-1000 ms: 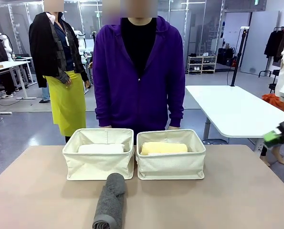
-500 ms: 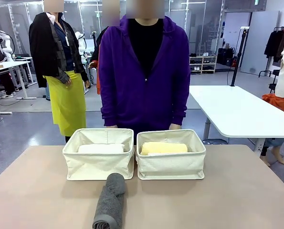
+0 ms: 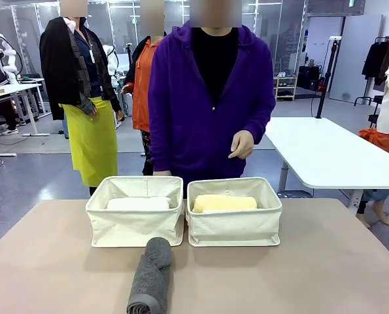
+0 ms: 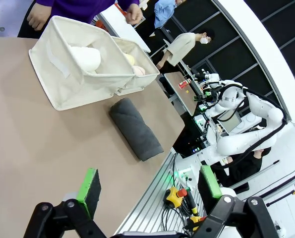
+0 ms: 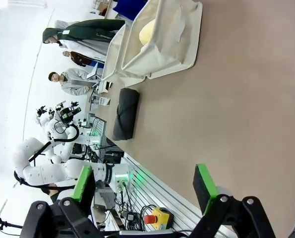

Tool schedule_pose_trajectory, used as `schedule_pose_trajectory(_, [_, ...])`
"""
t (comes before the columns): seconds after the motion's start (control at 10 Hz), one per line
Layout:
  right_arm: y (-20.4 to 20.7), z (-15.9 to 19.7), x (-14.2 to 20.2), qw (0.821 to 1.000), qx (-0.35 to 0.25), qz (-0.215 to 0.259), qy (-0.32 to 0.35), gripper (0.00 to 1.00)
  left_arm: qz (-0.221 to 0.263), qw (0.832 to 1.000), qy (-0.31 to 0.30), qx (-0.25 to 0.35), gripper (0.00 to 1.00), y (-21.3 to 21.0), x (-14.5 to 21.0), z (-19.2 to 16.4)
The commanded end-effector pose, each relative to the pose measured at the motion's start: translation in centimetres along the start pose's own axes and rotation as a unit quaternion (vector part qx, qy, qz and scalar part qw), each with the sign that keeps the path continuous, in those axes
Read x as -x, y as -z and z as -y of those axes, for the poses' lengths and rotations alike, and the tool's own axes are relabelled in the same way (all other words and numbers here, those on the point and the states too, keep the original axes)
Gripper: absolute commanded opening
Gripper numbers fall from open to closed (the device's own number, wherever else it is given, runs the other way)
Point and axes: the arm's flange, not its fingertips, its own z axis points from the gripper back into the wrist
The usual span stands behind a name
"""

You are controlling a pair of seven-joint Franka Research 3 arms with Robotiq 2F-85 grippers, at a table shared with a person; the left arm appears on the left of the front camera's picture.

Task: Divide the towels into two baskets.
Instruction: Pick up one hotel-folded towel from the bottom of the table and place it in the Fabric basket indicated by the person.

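Two pincers gape empty, left pincer and right pincer, while the grey towel lies before the baskets.

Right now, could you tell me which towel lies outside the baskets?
The dark grey towel: it lies on the table before the baskets; the white towel and the yellow towel each sit inside one.

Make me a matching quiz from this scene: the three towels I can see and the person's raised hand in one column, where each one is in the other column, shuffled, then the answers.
Column one
1. white towel
2. yellow towel
3. dark grey towel
4. person's raised hand

Column two
A. lying on the table, nearest the robot
B. in the right basket
C. held up in front of a purple jacket
D. in the left basket

Pairs: 1-D, 2-B, 3-A, 4-C
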Motion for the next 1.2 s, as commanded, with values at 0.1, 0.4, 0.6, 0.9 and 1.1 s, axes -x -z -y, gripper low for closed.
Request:
schedule_pose_trajectory(0.1, [-0.4,-0.3,0.1,1.0,0.0,0.004,-0.005,1.0,-0.001,1.0,0.005,0.004,1.0,-0.3,0.3,0.4])
schedule_pose_trajectory(0.4, [-0.4,-0.3,0.1,1.0,0.0,0.004,-0.005,1.0,-0.001,1.0,0.005,0.004,1.0,-0.3,0.3,0.4])
schedule_pose_trajectory(0.6, [-0.4,-0.3,0.1,1.0,0.0,0.004,-0.005,1.0,-0.001,1.0,0.005,0.004,1.0,-0.3,0.3,0.4])
schedule_pose_trajectory(0.9, [-0.4,-0.3,0.1,1.0,0.0,0.004,-0.005,1.0,-0.064,0.998,0.005,0.002,1.0,2.5,-0.4,0.1])
schedule_pose_trajectory(1.1, [-0.4,-0.3,0.1,1.0,0.0,0.004,-0.005,1.0,-0.142,0.99,-0.01,0.014,1.0,9.1,-1.5,0.2])
